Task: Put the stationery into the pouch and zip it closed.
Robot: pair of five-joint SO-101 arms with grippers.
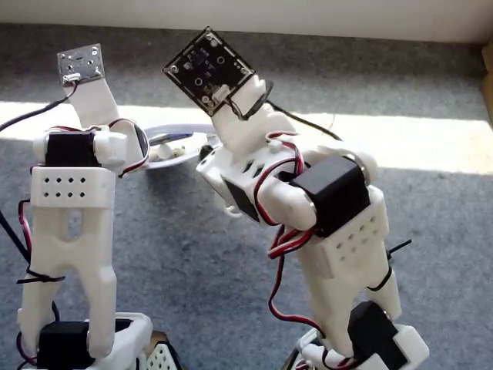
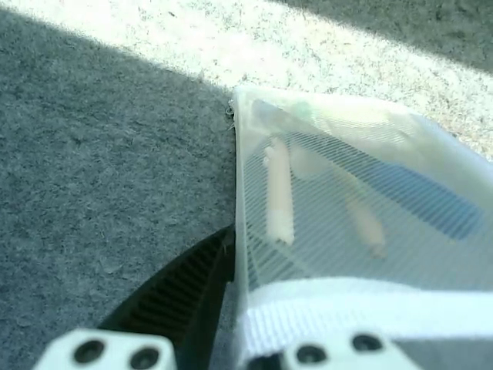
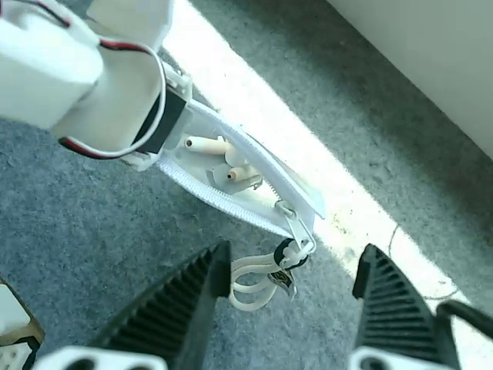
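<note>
The white mesh pouch (image 2: 347, 254) hangs above grey carpet, and my left gripper (image 2: 231, 297) is shut on its edge. Through the mesh I see two cream pens (image 2: 279, 193) and a blue item (image 2: 431, 200). In the right wrist view the pouch (image 3: 231, 196) shows its mouth gaping, with cream pieces (image 3: 208, 144) inside. The zipper pull (image 3: 296, 231) with a white cord loop (image 3: 258, 281) hangs at the pouch's near end. My right gripper (image 3: 294, 258) is open, its black fingers (image 3: 192, 308) on either side of the pull without touching it. In the high view the pouch (image 1: 171, 142) peeks out between the two arms.
Grey carpet (image 1: 185, 254) covers the floor, crossed by a bright strip of sunlight (image 1: 408, 142). A pale wall (image 3: 431, 54) runs along the far side. A thin loose wire (image 3: 408, 262) lies on the carpet beside the right gripper.
</note>
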